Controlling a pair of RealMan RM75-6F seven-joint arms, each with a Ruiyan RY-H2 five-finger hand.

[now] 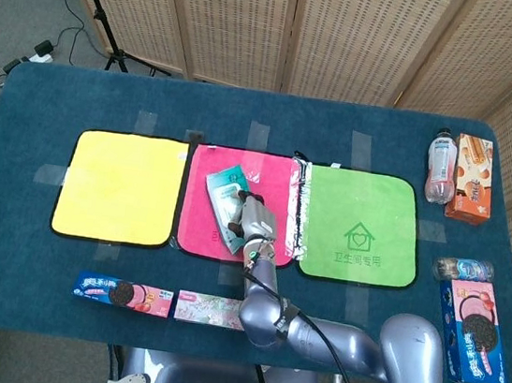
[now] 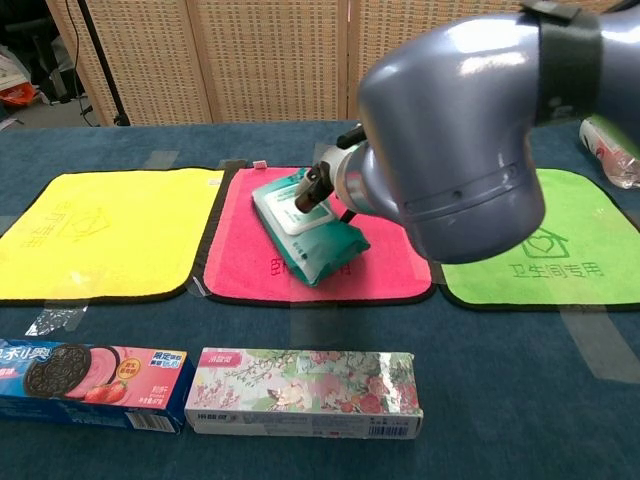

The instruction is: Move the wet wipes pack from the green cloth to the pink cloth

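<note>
The dark blue cloth-covered table (image 1: 52, 89) carries three square cloths taped side by side, which keeps them from sliding when something is dragged or set down on them. The yellow square cloth (image 1: 122, 187) lies at the left and plays no part here. The bright green square cloth (image 1: 361, 225) at the right is bare now. Between them, the pink square cloth (image 1: 203, 234) is the goal.

The right arm reaches in from the lower right, its grey bulk filling much of the chest view. Its right hand (image 2: 322, 185) grips the teal soft-plastic wet wipes pack (image 2: 303, 235) by its upper end, fingers closed round the edge so the pack hangs tilted. The pack sits over the middle of the pink cloth; its lower end seems to touch the fabric, though the angle leaves that uncertain. Judging by this, only lowering and letting go remain.

The left hand is not visible in the chest view; its fingers show at the left edge of the head view.
</note>
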